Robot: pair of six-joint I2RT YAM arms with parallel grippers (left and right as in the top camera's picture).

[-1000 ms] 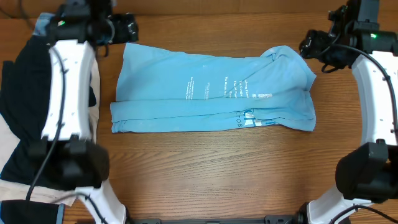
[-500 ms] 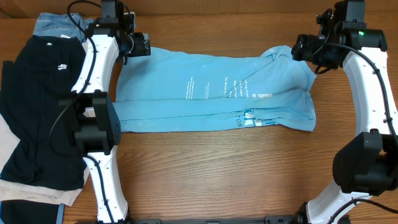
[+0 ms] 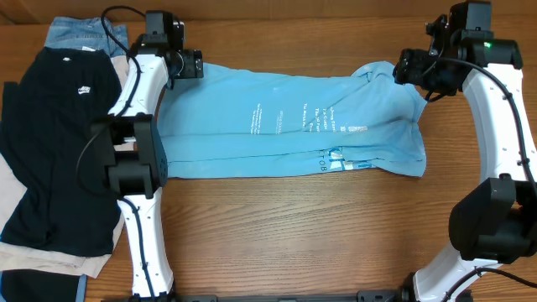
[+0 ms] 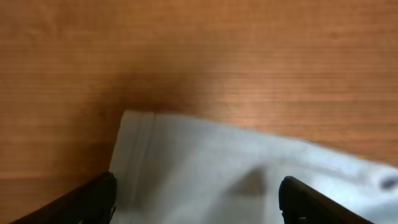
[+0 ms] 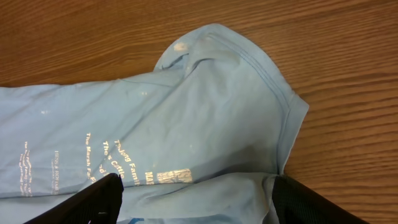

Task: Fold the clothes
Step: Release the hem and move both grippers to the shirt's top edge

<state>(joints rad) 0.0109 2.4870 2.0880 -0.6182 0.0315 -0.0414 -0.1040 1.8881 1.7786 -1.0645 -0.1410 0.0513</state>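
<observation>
The clothes, a light sky-blue T-shirt (image 3: 285,117) with white print, lie folded lengthwise across the middle of the wooden table. My left gripper (image 3: 195,65) hovers open over the shirt's far left corner. In the left wrist view that hemmed corner (image 4: 205,162) looks pale and blurred between the two dark fingers (image 4: 93,200). My right gripper (image 3: 404,67) hangs open above the far right end, where a sleeve bunches. The right wrist view shows this sleeve and the printed text (image 5: 205,118), with my right gripper (image 5: 196,208) well above the cloth. Neither gripper holds anything.
A black T-shirt (image 3: 59,143) with a small white logo lies spread at the left edge. Blue jeans (image 3: 80,33) sit behind it and beige cloth (image 3: 13,210) under it. Bare wood (image 3: 294,235) runs along the near side.
My left arm came down towards the blue shirt's far left corner. The right gripper shifted slightly left over the sleeve. The shirt has not moved.
</observation>
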